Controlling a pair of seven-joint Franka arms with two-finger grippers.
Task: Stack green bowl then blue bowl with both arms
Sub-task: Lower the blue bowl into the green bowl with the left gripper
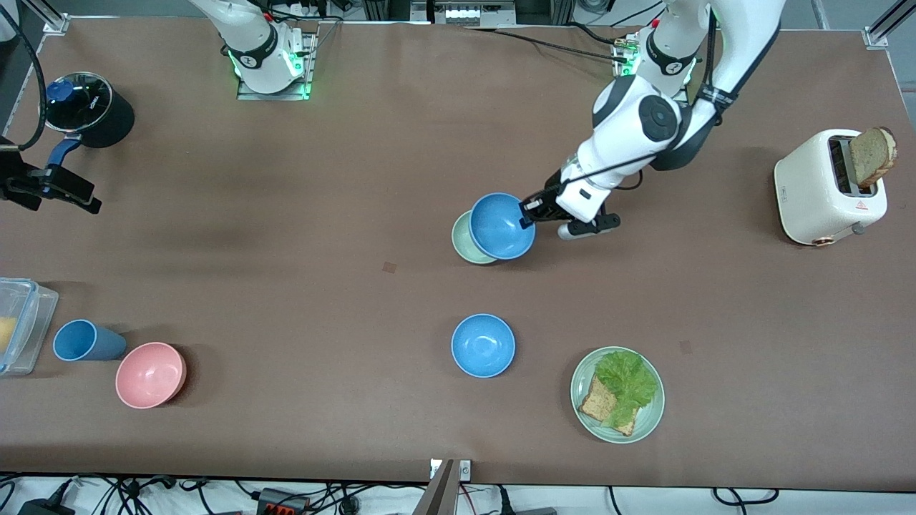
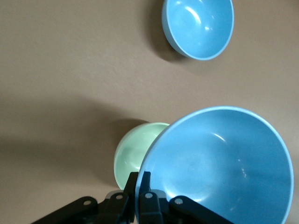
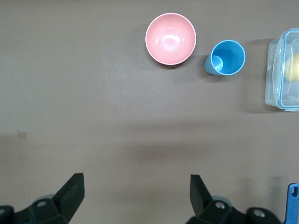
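My left gripper (image 1: 528,213) (image 2: 140,179) is shut on the rim of a sky-blue bowl (image 1: 501,225) (image 2: 219,163). It holds the bowl tilted in the air, over the pale green bowl (image 1: 464,239) (image 2: 133,151). The green bowl stands mid-table and is mostly covered by the held one. A second blue bowl (image 1: 483,345) (image 2: 198,25) stands alone, nearer to the front camera. My right gripper (image 1: 71,193) (image 3: 135,191) waits open and holds nothing, over the right arm's end of the table, beside a black pot.
A black pot (image 1: 89,107) with a blue handle, a clear container (image 1: 21,322), a blue cup (image 1: 82,340) and a pink bowl (image 1: 150,374) are at the right arm's end. A green plate (image 1: 647,422) with bread and lettuce and a white toaster (image 1: 830,186) are toward the left arm's end.
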